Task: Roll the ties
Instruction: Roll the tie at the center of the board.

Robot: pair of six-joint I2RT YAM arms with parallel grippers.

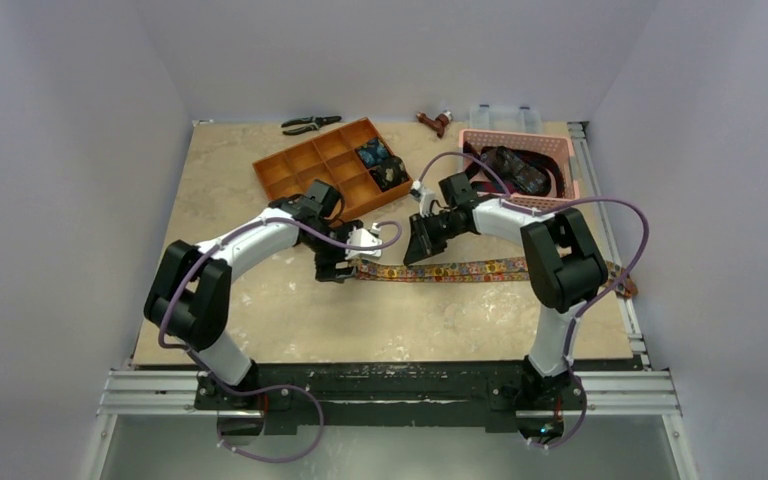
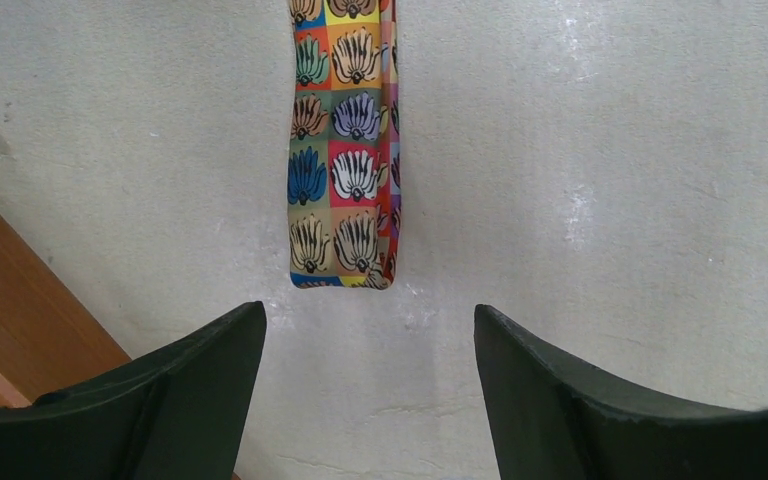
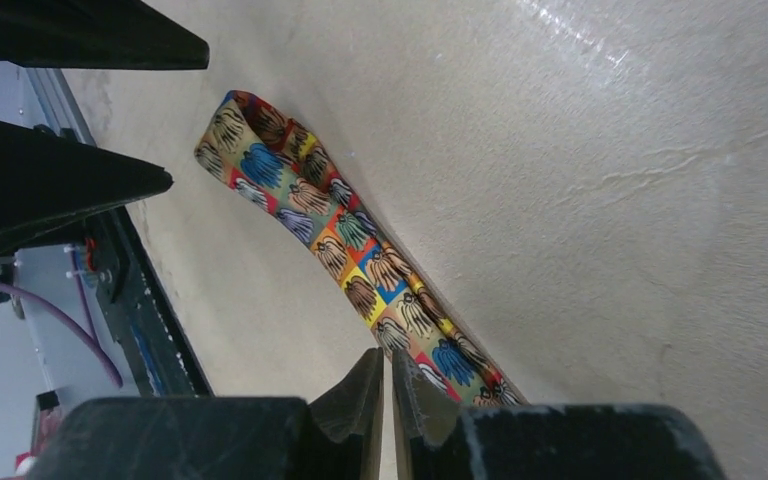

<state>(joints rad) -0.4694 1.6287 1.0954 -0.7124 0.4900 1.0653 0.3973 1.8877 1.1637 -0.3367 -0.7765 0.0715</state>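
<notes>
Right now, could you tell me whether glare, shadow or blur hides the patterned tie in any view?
Top external: even light, tie small but clear. Left wrist: tie sharp, no glare. Right wrist: faint sheen on the table, tie sharp.

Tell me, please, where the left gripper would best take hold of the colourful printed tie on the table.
I would take the colourful printed tie at its blunt free end, just ahead of the open left gripper. Come straight down from above, fingers astride its width: the strip lies flat on the table and is narrower than the gap, so a side approach would likely catch nothing.
</notes>
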